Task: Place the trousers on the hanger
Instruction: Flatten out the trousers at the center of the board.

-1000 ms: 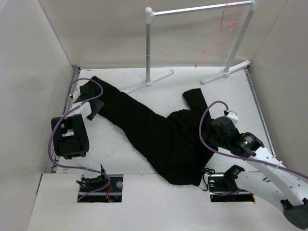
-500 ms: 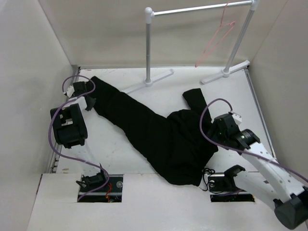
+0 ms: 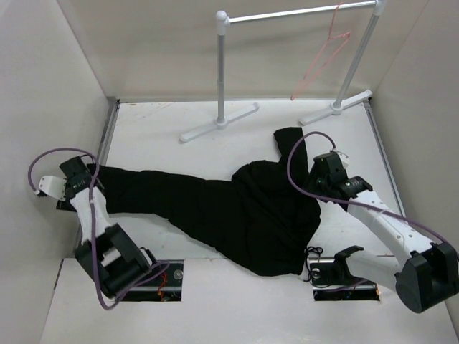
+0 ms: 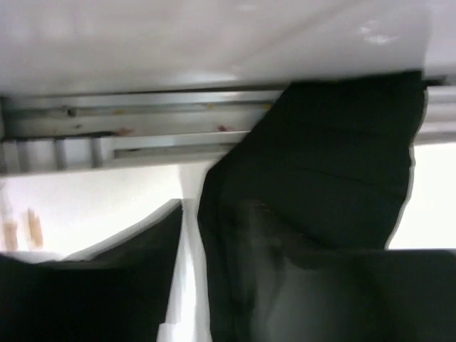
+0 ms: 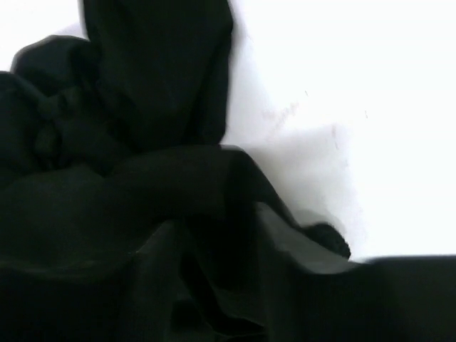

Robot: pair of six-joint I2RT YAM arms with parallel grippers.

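The black trousers point(image 3: 237, 208) lie spread across the white table, one leg stretched out to the left edge. My left gripper point(image 3: 92, 183) is at that leg's end, and in the left wrist view black cloth point(image 4: 328, 164) runs between its fingers, which are part open and opening. My right gripper point(image 3: 315, 188) presses into the bunched waist part point(image 5: 157, 85) at the right, its fingers lost against the dark cloth. The pink-red wire hanger point(image 3: 320, 63) hangs from the rail at the back right, far from both grippers.
The white-and-silver rail stand point(image 3: 294, 14) stands at the back, its feet point(image 3: 219, 123) on the table. Side walls close in left and right. A metal edge rail point(image 4: 107, 135) runs just past the left gripper. A short folded leg point(image 3: 290, 147) lies beside the right arm.
My left arm has swung from the back left corner down to the left edge, dragging the trouser leg with it. My right gripper has moved a little further onto the waist.
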